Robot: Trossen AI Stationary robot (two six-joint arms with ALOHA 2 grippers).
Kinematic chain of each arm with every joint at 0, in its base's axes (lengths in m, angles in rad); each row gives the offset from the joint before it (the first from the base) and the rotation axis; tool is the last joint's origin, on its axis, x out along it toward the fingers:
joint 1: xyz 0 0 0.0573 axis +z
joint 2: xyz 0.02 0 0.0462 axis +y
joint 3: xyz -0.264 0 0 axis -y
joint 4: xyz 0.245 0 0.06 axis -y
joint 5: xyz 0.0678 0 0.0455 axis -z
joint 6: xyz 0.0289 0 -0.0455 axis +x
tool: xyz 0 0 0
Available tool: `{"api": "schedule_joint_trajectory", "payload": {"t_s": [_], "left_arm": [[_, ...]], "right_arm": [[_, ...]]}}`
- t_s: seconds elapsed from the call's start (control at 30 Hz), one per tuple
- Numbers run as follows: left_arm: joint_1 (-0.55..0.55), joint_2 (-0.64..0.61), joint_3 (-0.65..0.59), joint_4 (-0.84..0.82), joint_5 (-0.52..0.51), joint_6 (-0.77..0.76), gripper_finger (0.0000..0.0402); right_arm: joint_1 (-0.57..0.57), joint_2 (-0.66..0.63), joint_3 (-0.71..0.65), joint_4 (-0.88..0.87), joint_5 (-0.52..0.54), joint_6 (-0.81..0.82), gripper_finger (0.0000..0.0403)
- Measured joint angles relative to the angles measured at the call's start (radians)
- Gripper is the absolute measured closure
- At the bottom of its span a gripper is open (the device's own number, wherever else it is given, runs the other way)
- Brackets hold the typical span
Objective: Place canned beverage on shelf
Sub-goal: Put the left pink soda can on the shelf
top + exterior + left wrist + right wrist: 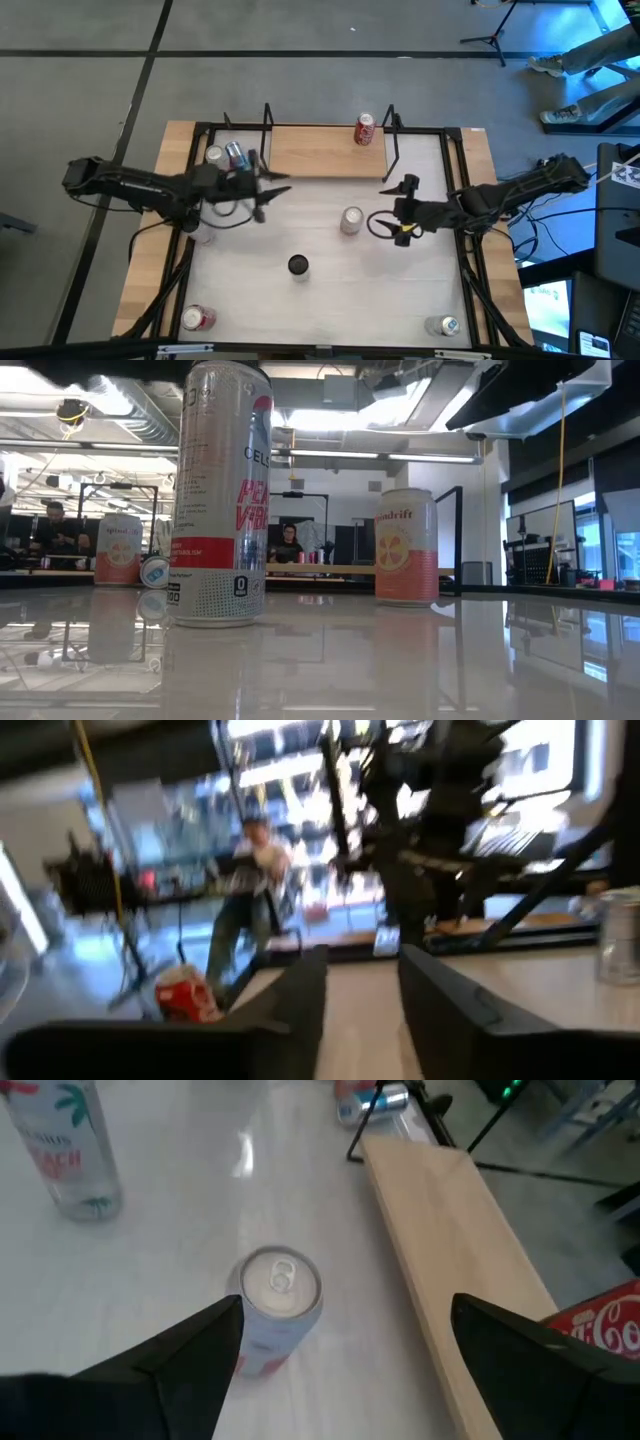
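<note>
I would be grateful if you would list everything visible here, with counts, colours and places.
light-wood shelf board: one, at the table's far edge
white-topped table: one, wooden edges
red can: one, upright on the shelf's right end
silver-topped white can: one, mid-table, in front of the right gripper
tall white can: one, dark top, nearer the front
pair of cans: two, silver and blue, by the shelf's left end
upright red can: one, front-left corner
silver-blue can: one, front-right corner
people: at least two, beyond the table
left gripper: dark, open, empty
right gripper: dark, open, empty
</note>
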Motion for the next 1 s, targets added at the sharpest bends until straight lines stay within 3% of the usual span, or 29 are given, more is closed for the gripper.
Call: {"api": "schedule_joint_trajectory", "payload": {"t_s": [0.23, 0.43, 0.63, 0.87, 1.0], "left_arm": [[0.087, 0.289, 0.292, -0.146, 0.205, -0.083, 0.0179], [0.094, 0.513, 0.463, -0.218, 0.259, -0.083, 0.0166], [0.094, 0.657, 0.525, -0.191, 0.252, 0.006, 0.0167], [0.086, 0.683, 0.555, -0.213, 0.25, -0.01, 0.0162], [0.074, 0.686, 0.555, -0.207, 0.072, -0.121, 0.0141]], "right_arm": [[0.0, -0.012, -0.002, 0.009, 0.005, -0.041, 0.0049], [0.0, -0.012, -0.002, -0.042, 0.025, -0.009, 0.0049], [0.0, -0.004, -0.002, -0.063, 0.025, 0.037, 0.0049], [0.0, -0.002, -0.002, -0.048, 0.035, 0.038, 0.0049], [0.0, -0.002, -0.002, -0.017, 0.036, 0.037, 0.0049]]}}
